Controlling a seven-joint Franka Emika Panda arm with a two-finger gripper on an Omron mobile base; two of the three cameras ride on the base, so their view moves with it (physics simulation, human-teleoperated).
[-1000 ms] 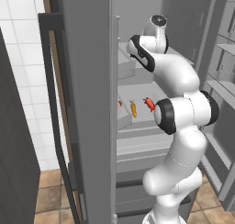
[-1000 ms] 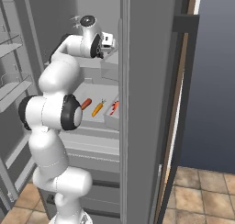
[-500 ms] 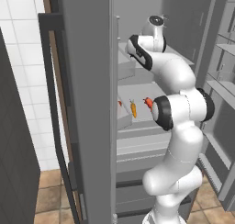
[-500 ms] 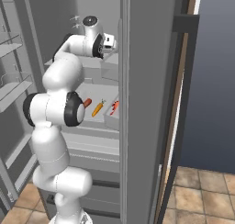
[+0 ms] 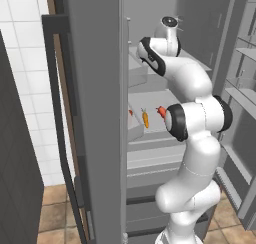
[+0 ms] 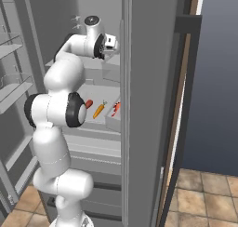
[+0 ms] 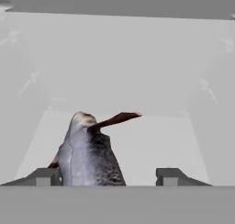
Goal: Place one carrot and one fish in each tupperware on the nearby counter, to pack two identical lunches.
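A blackish-grey fish (image 7: 87,155) with a reddish fin lies on a pale fridge shelf, between the fingertips of my gripper (image 7: 106,176). The left fingertip (image 7: 43,176) is right against the fish. The right fingertip (image 7: 170,176) stands well clear of it, so the jaws are open. My hand (image 6: 106,42) reaches onto the upper shelf of the open fridge. One shelf lower lies an orange carrot (image 5: 145,119) (image 6: 98,110). A red-orange piece (image 6: 116,108) lies beside it. A red thing (image 5: 161,111) sits partly behind my elbow. The tupperware is out of view.
The fridge door edge (image 5: 100,113) stands close on the left of the arm, and in the right base view the grey door panel (image 6: 148,105) is on its right. Grey boxes sit on the upper shelf (image 5: 137,70) and the lower shelf (image 6: 114,123). Door racks (image 5: 242,83) are to the right.
The fingers have come closer together around the fish. The arm has leaned slightly further into the upper shelf.
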